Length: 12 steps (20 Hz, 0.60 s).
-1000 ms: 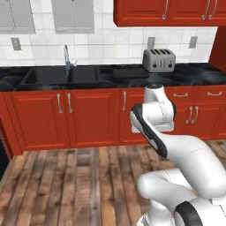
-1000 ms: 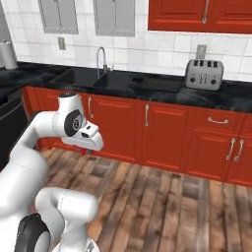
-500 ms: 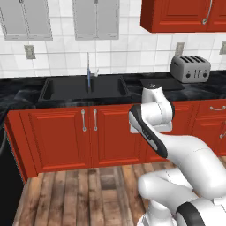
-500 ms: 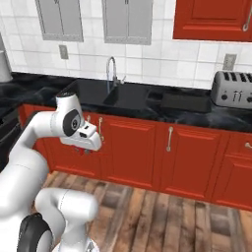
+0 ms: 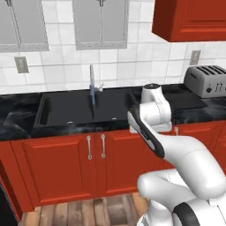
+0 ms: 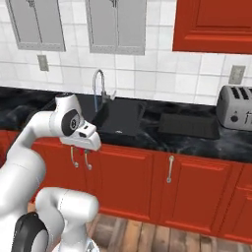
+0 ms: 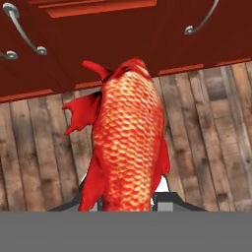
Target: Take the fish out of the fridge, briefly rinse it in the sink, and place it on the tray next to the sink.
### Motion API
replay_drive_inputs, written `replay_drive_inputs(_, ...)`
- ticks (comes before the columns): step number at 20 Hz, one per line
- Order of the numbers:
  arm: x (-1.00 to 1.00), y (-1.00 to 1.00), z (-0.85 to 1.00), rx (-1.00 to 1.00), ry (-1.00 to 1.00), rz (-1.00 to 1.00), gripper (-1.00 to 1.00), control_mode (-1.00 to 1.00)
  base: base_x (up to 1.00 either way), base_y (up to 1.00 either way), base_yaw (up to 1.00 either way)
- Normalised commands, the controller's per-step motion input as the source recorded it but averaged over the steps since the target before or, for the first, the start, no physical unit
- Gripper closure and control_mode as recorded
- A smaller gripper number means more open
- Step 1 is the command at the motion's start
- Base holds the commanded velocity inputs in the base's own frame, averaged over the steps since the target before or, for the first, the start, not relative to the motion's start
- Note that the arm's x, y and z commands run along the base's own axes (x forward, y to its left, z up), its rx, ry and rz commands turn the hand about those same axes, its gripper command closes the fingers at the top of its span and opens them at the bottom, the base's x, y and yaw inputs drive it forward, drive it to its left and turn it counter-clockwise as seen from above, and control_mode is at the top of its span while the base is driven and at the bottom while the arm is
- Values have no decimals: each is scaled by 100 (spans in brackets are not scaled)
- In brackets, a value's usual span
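Tray [image 6: 189,126] right of sink [image 6: 118,118] (toaster [image 6: 235,107] beyond)

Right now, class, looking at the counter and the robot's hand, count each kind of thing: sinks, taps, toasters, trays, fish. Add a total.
Sink: 1
Tap: 1
Toaster: 1
Tray: 1
Fish, held in the gripper: 1
Total: 5

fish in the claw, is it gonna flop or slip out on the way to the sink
The fish juts straight out from the claw without drooping, so it is probably stiff. Its scaly, tapered body looks smooth, so it might slide. It is pinched at one end, so a swing could twist it.
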Motion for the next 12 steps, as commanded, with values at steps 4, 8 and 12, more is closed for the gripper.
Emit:
replay_drive_inputs(4, 0, 0, 0, 0, 0, 0, 100, 100, 100, 34, -7)
replay_drive_inputs(8, 0, 0, 0, 0, 0, 0, 100, 100, 100, 46, -12)
replay_drive_inputs(12, 0, 0, 0, 0, 0, 0, 100, 100, 92, 45, -7)
